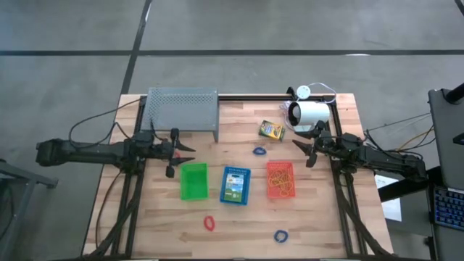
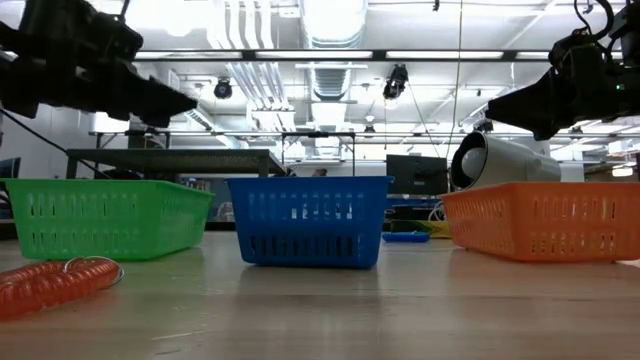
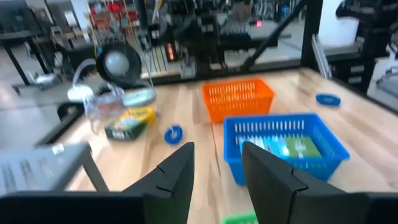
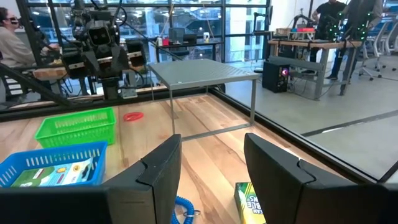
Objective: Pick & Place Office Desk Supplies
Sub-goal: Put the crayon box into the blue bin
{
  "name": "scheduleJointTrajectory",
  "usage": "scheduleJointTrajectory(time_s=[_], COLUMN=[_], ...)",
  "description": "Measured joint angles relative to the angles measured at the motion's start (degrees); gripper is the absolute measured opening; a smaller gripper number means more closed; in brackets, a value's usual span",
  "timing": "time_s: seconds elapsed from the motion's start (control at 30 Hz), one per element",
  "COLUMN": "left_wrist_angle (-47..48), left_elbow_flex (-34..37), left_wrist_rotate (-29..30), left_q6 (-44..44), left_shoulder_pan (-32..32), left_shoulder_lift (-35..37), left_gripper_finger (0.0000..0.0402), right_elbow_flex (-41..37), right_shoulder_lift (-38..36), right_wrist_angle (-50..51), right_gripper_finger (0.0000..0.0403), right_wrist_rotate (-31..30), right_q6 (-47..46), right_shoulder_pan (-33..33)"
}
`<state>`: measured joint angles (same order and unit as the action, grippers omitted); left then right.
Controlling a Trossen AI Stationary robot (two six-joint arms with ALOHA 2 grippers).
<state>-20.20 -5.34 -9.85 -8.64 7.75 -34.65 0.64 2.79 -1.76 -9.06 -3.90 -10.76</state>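
Three small trays stand in a row mid-table: a green tray (image 1: 193,181), a blue tray (image 1: 235,185) holding a flat packet (image 3: 283,148), and an orange tray (image 1: 280,180) with thin orange rubber bands. A crayon box (image 1: 271,130) and a blue loop (image 1: 259,151) lie beyond them. A red loop (image 1: 209,222) and a second blue loop (image 1: 280,235) lie nearer the front. My left gripper (image 1: 190,149) hovers open above the table left of the trays. My right gripper (image 1: 297,145) hovers open to their right. Both point level and hold nothing.
A grey perforated rack (image 1: 183,109) stands at the far left of the table, close behind my left gripper. A white cylindrical device (image 1: 308,114) with a cable sits at the far right. Bare wood lies in front of the trays around the two loops.
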Motion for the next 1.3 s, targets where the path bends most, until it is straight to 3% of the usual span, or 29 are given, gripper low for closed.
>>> scheduleJointTrajectory(time_s=[0.6, 1.03, 1.3], left_wrist_angle=[22.2, 24.3, 24.4], left_elbow_flex=[0.0, 0.0, 0.0], left_wrist_rotate=[0.0, 0.0, 0.0], left_q6=[0.0, 0.0, 0.0], left_shoulder_pan=[0.0, 0.0, 0.0], left_shoulder_lift=[0.0, 0.0, 0.0], left_gripper_finger=[0.0138, 0.0138, 0.0138], right_elbow_flex=[0.0, 0.0, 0.0], right_shoulder_lift=[0.0, 0.0, 0.0], right_wrist_angle=[0.0, -0.1, -2.1], right_gripper_finger=[0.0173, 0.0173, 0.0173], right_wrist_rotate=[0.0, 0.0, 0.3], right_q6=[0.0, -0.6, -13.5], right_shoulder_pan=[0.0, 0.0, 0.0])
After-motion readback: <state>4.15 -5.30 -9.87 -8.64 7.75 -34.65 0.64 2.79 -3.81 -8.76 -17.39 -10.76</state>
